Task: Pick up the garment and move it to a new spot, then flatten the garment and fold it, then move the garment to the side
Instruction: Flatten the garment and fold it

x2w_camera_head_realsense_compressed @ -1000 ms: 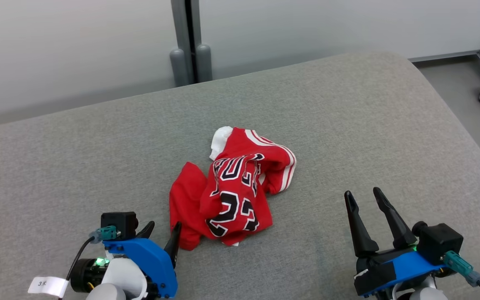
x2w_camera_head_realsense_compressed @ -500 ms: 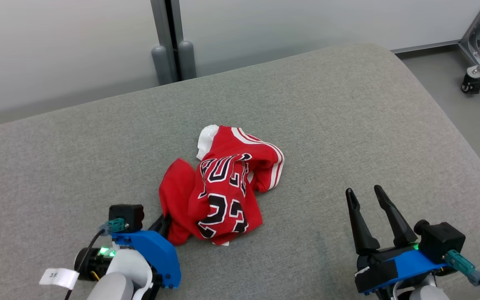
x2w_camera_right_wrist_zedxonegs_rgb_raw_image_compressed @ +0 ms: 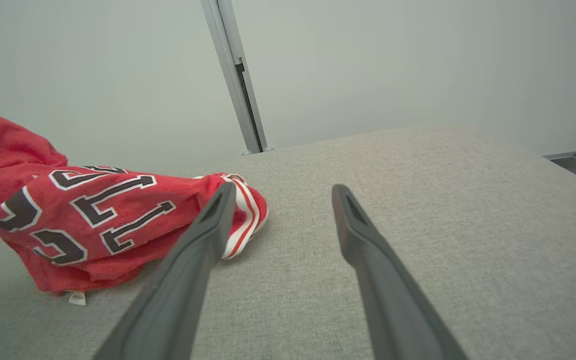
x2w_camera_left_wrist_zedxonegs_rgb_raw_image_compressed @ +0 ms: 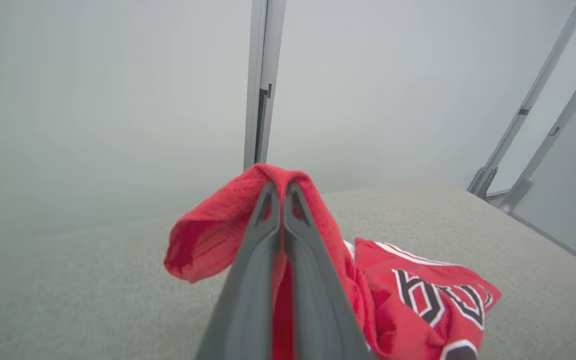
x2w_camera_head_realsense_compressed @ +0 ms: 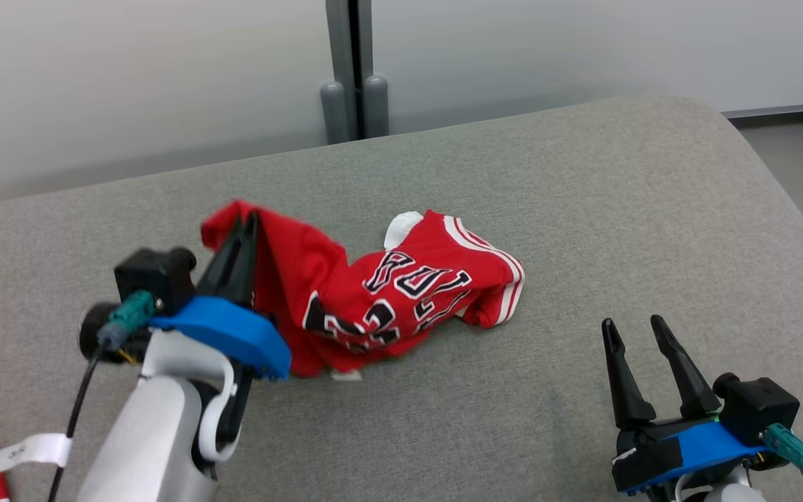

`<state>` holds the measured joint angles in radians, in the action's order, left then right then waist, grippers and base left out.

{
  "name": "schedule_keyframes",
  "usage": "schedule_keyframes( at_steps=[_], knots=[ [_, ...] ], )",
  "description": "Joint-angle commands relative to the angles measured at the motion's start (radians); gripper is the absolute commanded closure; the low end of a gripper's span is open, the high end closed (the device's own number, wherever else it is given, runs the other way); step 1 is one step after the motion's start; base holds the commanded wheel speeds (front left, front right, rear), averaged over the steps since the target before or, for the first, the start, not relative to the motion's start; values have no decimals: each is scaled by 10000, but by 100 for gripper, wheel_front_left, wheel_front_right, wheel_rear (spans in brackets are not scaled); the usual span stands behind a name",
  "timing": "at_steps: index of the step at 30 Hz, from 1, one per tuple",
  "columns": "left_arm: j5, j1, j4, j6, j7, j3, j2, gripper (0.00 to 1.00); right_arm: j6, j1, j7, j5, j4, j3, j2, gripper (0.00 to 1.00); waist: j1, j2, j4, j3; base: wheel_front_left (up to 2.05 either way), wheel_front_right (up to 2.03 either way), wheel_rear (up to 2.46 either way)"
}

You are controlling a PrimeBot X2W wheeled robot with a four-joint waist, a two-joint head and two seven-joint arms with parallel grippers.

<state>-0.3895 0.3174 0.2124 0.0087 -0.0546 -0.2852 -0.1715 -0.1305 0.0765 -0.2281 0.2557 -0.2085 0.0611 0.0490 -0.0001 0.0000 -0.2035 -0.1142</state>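
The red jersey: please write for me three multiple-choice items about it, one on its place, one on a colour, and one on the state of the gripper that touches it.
1. Where does most of the red jersey rest?
A. on the floor
B. on the grey cushion
C. in a basket

2. What colour fills its letters?
A. black
B. blue
C. yellow

3. How is the left gripper?
A. open above the jersey
B. open, far from the jersey
C. shut on a fold of the jersey

Key:
1 B, its bulk lies on the cushion's fabric.
2 A, the letters are black with white edges.
3 C, its jaws are pressed together on red cloth, holding that corner up.
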Motion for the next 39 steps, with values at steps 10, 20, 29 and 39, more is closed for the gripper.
schedule_keyframes(
  at_steps=[10, 20, 29, 39],
  knots=[
    [330, 543, -3191, 548, -1138, -328, -2, 100, -5, -175, 124, -67, 205, -160, 26, 0, 1, 0, 136, 210, 0, 0, 0],
    [50, -787, -6134, 1269, -3088, -581, -208, 100, -5, -216, 145, -110, 372, -322, 26, 0, 1, 0, 282, 13, 0, 0, 0],
    [137, -674, -2248, 717, -2686, 566, -1835, 100, -5, 178, 242, -92, 509, 97, 26, 0, 1, 0, -188, -466, 0, 0, 0],
    [878, 1001, 1954, 425, -971, 1042, -3072, 100, -5, 312, 310, -173, 627, 258, 23, 0, 1, 0, -954, -1017, 0, 0, 0]
  ],
)
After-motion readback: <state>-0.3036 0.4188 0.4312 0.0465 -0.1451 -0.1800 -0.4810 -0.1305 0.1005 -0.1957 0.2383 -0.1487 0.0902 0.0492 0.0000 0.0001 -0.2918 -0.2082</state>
